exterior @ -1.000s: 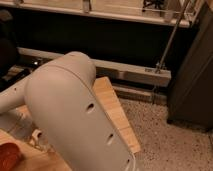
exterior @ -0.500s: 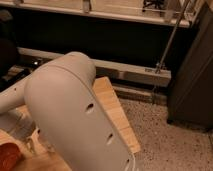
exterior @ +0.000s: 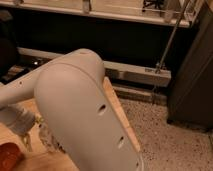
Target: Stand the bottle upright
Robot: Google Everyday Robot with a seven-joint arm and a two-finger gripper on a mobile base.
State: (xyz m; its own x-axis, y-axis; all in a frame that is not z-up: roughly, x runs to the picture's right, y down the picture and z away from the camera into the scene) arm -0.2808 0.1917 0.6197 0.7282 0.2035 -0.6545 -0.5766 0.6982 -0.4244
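**Arm blocks the view; bottle partly in sight**

The robot's big white arm fills the middle of the camera view, sweeping from the left edge down toward the lower right. Behind and below it lies a wooden table, and beyond that a speckled floor and a dark cabinet at the right. The gripper hangs at the lower left, well above the tabletop, its pale fingers pointing downward; whether they are spread or closed cannot be told here. An orange-red object sits in the bottom-left corner, near the gripper.

The clear bottle shows only faintly on the table beside the gripper; the arm partly hides it, so its exact position and lean cannot be stated.

As a judgement from the task alone: a small plastic bottle would be light, smooth and prone to roll or slip, with thin walls that give under pressure. A hold across the body near the middle, firm but not crushing, would likely suit best for tipping it onto its base.
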